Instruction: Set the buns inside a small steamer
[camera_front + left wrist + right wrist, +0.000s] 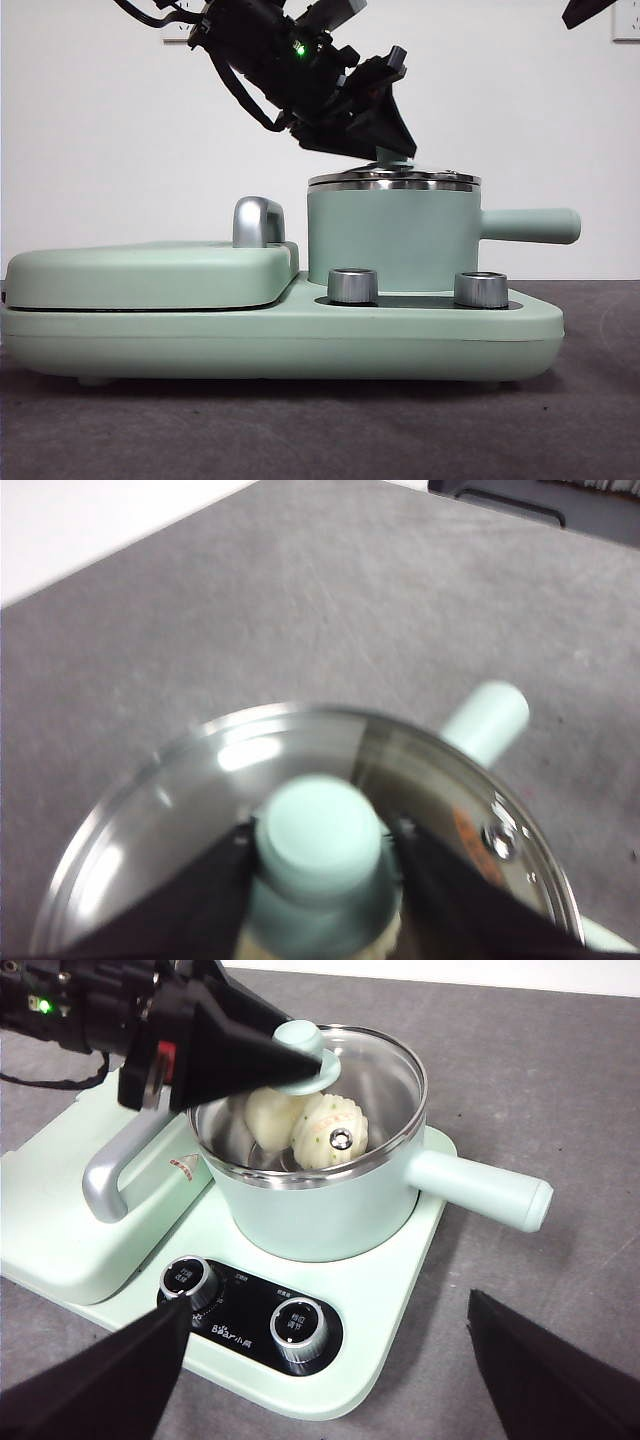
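We see the left claw [318,845] closed narrowly on the green knob [298,1045] of the glass lid [372,1070], which rests on the small steamer [392,240]. Through the glass lie two buns: one smooth cream bun [266,1112] and one ribbed white bun [330,1128] with green dots, touching each other inside the pot. The right claw [320,1375] hangs wide open and empty above the counter [560,1100], near the cooker's two dials [300,1322].
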Tool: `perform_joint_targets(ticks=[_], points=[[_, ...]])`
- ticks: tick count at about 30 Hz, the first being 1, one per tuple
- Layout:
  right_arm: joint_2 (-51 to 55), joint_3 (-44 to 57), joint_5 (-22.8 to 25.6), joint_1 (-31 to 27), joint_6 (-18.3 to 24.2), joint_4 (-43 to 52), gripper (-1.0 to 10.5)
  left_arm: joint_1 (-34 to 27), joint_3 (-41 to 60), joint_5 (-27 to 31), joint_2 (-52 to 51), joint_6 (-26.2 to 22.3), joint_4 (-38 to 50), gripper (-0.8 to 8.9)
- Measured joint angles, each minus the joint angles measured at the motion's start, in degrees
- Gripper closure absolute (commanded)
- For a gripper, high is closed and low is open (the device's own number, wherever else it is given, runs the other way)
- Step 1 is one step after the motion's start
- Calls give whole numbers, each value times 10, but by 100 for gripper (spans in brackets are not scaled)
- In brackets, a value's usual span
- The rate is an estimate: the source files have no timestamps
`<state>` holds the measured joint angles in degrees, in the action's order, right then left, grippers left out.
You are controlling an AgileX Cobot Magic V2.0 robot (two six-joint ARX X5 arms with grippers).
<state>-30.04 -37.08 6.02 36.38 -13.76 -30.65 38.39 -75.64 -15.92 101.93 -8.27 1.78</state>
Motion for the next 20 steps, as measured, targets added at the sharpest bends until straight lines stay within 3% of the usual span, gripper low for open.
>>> perform_joint_targets(ticks=[5,10,20], points=[[0,0,0,0,0,0,518,-2,0,-1,-7,11,-17,496],[0,0,0,0,0,0,518,-14,0,-1,-60,37,-87,497],[-10,0,-30,0,0,0,518,-59,0,-1,-210,85,-347,502]])
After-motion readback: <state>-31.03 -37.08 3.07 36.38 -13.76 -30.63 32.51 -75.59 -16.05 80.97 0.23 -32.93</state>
